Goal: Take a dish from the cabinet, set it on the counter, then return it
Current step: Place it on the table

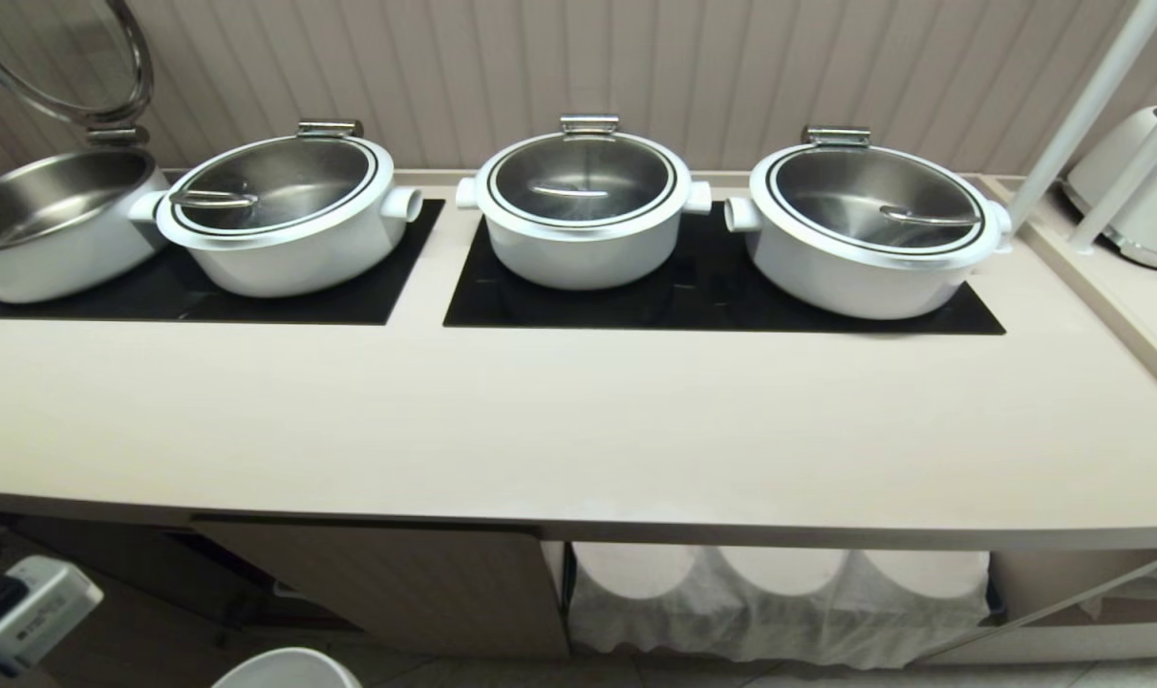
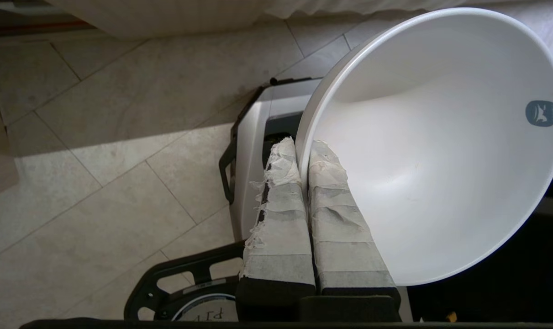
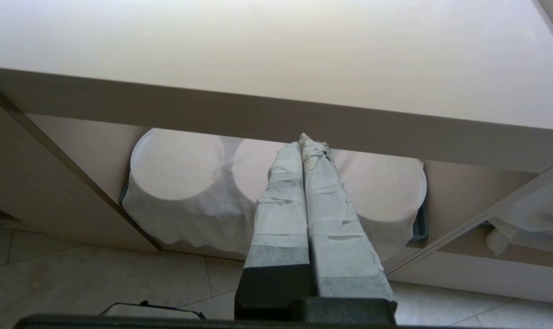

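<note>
Dish, a deep glossy white bowl [image 2: 440, 151], clamped by its rim in my left pincer [image 2: 303, 157], low over the floor tiles.
Next I must lift it onto the cream surface [image 1: 578, 430]; my right pincer [image 3: 306, 146] idles closed.

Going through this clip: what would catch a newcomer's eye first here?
Probably the row of big white pots on the black hob panels at the back of the counter; the leftmost pot has its lid raised. Next, the white bowl, tipped on its side and pinched at its rim by the left gripper, low over the tiled floor. The right gripper is shut on nothing, aimed at cloth-draped shapes in the open cabinet.
</note>
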{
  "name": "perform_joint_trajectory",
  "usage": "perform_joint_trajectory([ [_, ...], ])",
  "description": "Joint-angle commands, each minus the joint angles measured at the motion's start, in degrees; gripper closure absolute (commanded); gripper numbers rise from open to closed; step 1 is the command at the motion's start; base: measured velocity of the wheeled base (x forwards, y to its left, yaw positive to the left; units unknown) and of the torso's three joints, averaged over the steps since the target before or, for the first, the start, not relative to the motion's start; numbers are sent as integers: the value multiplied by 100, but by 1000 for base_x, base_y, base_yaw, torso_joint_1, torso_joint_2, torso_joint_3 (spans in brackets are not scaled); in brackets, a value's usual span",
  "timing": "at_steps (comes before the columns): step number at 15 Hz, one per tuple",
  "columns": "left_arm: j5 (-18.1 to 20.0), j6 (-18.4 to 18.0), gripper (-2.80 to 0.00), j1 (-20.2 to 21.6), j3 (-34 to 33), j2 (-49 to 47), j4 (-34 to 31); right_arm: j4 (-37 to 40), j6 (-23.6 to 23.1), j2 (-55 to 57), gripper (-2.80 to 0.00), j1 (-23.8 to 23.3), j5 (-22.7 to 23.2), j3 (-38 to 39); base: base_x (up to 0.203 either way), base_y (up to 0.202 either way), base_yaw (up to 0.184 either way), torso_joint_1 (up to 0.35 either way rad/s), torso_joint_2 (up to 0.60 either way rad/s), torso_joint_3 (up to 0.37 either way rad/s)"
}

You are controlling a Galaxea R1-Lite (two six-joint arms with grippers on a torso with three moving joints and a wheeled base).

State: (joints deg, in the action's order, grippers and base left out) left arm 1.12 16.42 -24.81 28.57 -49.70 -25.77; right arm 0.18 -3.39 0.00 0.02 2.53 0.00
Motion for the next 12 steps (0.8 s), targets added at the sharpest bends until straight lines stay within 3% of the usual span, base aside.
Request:
perform_joint_trajectory([
  [1, -19, 10, 0, -7, 272, -242, -16, -1, -5, 0, 0, 6, 5, 0, 0, 0, 0, 0, 0, 0],
  [6, -186, 10, 0, -18, 983, -1056, 8, -1, -5, 0, 0, 4, 6, 0, 0, 0, 0, 0, 0, 0],
  [12, -583, 30, 0, -311, 2517, -2783, 27, -5, -7, 0, 0, 5, 7, 0, 0, 0, 0, 0, 0, 0],
])
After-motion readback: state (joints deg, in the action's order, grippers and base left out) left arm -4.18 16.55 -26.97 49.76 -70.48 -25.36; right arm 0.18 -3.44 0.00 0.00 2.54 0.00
